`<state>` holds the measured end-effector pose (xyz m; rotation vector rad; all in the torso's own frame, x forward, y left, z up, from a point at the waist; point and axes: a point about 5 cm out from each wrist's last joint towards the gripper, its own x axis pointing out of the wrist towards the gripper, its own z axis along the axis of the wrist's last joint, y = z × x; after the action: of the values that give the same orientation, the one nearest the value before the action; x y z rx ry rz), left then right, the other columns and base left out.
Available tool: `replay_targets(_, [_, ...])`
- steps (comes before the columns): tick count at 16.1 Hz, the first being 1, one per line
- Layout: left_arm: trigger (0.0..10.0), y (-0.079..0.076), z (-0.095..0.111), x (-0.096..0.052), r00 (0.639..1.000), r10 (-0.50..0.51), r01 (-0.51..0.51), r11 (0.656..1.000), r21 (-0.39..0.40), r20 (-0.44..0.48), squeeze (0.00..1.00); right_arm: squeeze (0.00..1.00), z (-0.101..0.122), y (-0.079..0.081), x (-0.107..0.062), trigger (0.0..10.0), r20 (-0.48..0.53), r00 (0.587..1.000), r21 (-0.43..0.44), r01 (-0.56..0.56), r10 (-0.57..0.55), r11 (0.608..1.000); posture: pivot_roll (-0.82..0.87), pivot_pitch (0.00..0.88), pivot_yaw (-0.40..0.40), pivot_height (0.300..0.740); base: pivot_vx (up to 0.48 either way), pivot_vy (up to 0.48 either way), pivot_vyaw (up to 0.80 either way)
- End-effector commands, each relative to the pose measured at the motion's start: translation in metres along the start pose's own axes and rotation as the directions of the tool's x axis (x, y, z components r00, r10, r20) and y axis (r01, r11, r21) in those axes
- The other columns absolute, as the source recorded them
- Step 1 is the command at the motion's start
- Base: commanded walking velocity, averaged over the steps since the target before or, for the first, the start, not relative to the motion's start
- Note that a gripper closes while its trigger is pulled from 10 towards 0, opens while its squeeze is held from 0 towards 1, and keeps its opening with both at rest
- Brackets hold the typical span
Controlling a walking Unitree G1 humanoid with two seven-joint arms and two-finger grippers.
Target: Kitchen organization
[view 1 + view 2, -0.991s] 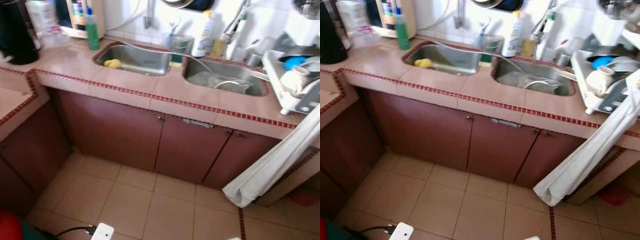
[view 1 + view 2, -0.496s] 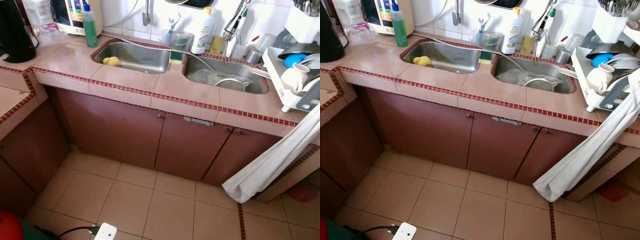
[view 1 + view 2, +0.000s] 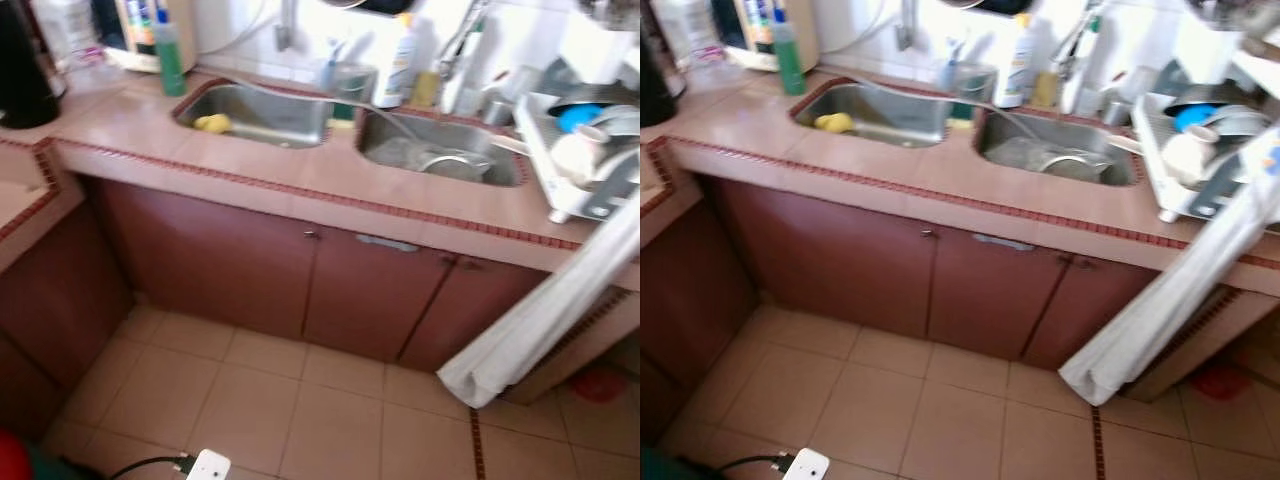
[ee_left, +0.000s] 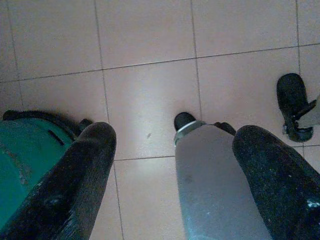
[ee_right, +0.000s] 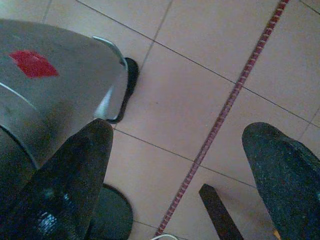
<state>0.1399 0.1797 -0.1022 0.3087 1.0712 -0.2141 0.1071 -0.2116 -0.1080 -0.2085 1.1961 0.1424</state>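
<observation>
Counter: pink tiled countertop with red trim (image 3: 250,160) runs across the upper half of the frame, above brown cabinet doors (image 3: 220,265).
Sinks: two steel basins; left sink (image 3: 255,110) holds a yellow sponge-like lump (image 3: 212,123); right sink (image 3: 440,158) holds a metal strainer or bowl (blurred, can't tell which).
Clutter: green soap bottle (image 3: 168,58) upper left, white detergent bottle (image 3: 402,70) upper middle, white dish rack with cups and a blue bowl (image 3: 585,160) upper right.
Cloth: long white cloth (image 3: 540,320) hangs off the counter at the right, its end low near the floor.
Floor: beige tiles (image 3: 300,410); above them, a white part of the robot's own arm with its black cable (image 3: 208,466) at the bottom edge.
Left gripper: (image 4: 170,185) hangs over the floor tiles, black fingers (image 4: 75,185) apart, holding nothing.
Right gripper: (image 5: 185,185) also hangs over the floor, fingers (image 5: 70,185) spread wide, nothing between them.
Task thing: not settled by the task sentence; likely candidates are the counter items and the sinks' contents, all well apart from both grippers.
Stage: cannot judge; the scene fits an early or a late point.
Risks: the head views are blurred (camera likely moving), so a reach could be misjudged; a foot could catch the hanging cloth, and the cloth could drag the rack's crockery off.
</observation>
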Motion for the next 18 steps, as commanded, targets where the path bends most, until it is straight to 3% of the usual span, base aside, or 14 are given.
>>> replay_targets(1, [10.0,-0.0102,-0.0071,-0.0006,0.999,-0.029,0.029,1.0,-0.01,-0.028,0.0,0.0,-0.0037,-0.0063,-0.0015,10.0,-0.009,1.0,0.004,0.013,-0.013,1.0,-0.02,0.023,-0.073,0.74,0.0,0.0,0.0])
replay_targets(15, [10.0,-0.0106,-0.0062,-0.0003,0.999,-0.035,0.035,0.999,0.017,-0.031,0.0,0.0,-0.0019,-0.007,-0.0014,10.0,-0.003,1.0,0.021,0.013,-0.013,1.0,-0.03,0.01,-0.077,0.74,0.0,0.0,0.0])
replay_targets(18, [10.0,-0.0104,-0.0069,-0.0005,0.999,-0.034,0.035,0.999,0.021,-0.032,0.0,0.0,-0.0013,-0.0069,-0.0013,10.0,-0.006,1.0,-0.013,0.007,-0.008,1.0,-0.03,0.009,-0.075,0.74,0.0,0.0,0.0])
